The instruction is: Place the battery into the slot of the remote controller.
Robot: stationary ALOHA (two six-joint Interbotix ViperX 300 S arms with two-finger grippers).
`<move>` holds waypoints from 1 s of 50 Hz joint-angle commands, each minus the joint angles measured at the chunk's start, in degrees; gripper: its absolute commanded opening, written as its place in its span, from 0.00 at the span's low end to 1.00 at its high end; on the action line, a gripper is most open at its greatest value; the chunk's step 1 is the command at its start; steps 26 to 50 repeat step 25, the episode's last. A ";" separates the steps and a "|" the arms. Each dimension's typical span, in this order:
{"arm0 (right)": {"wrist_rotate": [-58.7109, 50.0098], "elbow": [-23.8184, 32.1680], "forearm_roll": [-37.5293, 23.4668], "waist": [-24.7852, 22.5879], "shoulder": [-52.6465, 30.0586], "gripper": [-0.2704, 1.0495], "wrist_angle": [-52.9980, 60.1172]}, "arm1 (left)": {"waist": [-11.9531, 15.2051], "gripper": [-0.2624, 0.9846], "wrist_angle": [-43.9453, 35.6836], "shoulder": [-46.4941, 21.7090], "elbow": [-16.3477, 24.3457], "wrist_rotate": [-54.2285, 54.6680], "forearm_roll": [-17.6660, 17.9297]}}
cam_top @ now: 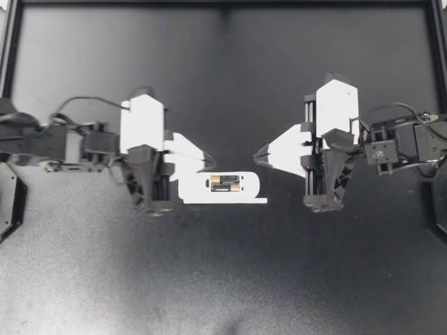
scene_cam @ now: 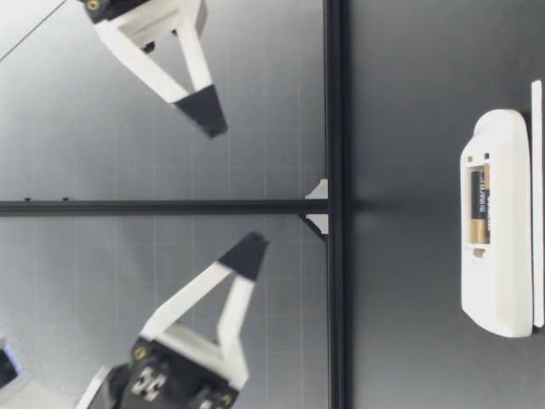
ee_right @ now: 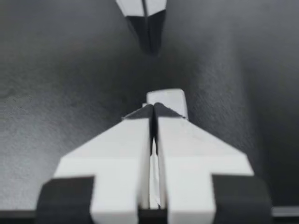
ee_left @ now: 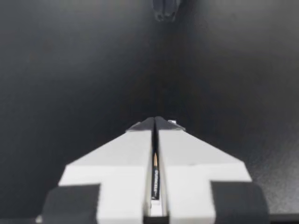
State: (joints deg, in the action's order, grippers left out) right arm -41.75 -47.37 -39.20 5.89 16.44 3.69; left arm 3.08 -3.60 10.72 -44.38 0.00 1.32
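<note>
In the top view you see the left end effector (cam_top: 207, 162) and the right end effector (cam_top: 260, 153) pointing tip to tip, with a small gap between them. The left one has its two fingers pressed together, the right one has them nearly closed, and neither holds anything. The left wrist view shows a thin closed line between the fingers, and the right one shows a narrow gap.

The white plastic remote controller (cam_top: 190, 190) lies flat on the dark matte surface (cam_top: 223, 279), with its open side up, under the gap between the two tips. The black-and-gold cylindrical battery (cam_top: 225, 183) lies inside the open slot of the remote controller. The low view shows it there too, lying along the slot.

In that view both end effectors hang in the air, well above the remote controller, and they do not touch it.
</note>
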 commanded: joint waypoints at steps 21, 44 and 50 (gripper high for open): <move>0.09 3.16 -0.09 0.18 -2.37 0.15 0.88 | 0.18 0.08 -5.10 4.75 -2.99 -0.18 -0.09; 0.00 3.34 0.00 0.18 -2.55 0.15 0.97 | 0.18 0.08 -5.10 4.75 -3.16 -0.18 0.00; 0.00 3.34 0.00 0.18 -2.55 0.15 0.97 | 0.18 0.08 -5.10 4.75 -3.16 -0.18 0.00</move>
